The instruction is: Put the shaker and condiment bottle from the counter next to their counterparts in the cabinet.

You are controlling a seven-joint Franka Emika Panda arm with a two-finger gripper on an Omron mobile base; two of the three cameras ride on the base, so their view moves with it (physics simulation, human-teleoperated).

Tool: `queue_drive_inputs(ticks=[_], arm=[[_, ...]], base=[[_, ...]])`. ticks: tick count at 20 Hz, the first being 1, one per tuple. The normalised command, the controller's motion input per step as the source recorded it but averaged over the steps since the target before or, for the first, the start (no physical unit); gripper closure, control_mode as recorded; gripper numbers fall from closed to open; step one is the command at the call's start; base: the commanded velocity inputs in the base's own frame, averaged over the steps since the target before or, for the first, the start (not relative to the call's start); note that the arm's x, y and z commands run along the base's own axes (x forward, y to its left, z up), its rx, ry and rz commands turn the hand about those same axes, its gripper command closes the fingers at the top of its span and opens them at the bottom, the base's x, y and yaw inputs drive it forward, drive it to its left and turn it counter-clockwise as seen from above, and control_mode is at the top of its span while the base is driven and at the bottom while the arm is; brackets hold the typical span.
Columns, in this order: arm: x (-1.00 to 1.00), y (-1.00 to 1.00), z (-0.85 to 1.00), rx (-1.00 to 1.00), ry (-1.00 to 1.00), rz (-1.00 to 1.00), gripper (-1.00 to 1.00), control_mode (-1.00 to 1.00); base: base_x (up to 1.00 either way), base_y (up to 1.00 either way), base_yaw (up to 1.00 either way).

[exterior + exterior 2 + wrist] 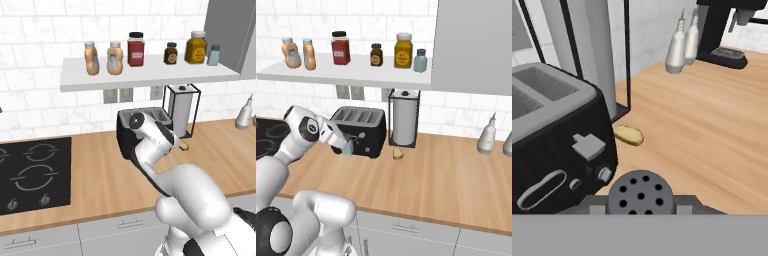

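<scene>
A white-tiled wall backed a wooden table [446, 175], and the black toaster [360, 131] stood on it as the plainest landmark. The claw [345, 146] hung just in front of the toaster's face, closed on the shaker [347, 147], whose pale blue-grey body showed between the fingers in the right base view; in the hand view its dark perforated cap [640, 193] sat at the bottom, clear of the toaster's front with its lever and knob. How firmly the fingers pressed the shaker was hard to judge, since the arm hid most of the grip from the left. Above the toaster ran the cabinet [145, 77], an open white shelf. On it, above and to the left of the toaster, two peach-orange condiment bottles [91, 58] stood side by side, close together. Right of them came a red jar [135, 49], a small dark jar [171, 53], an amber jar [196, 48], and the matching shaker [214, 55] just beside the amber jar at the shelf's right end. Just right of the toaster stood a paper towel holder [404, 117], with a small yellow piece of food [398, 153] lying on the table at its foot.
</scene>
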Motion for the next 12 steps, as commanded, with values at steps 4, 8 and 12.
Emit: queue_drive_inputs(ticks=[4,8,12], arm=[[-0.11,0.0,0.42,0.0,-0.1,0.03,1.0,-1.0],[-0.07,-0.05,0.47,0.0,-0.12,0.02,1.0,-1.0],[-0.04,-0.07,0.52,0.0,-0.12,0.01,1.0,-1.0]], base=[[0.0,0.0,0.0],[0.0,0.0,0.0],[0.0,0.0,0.0]])
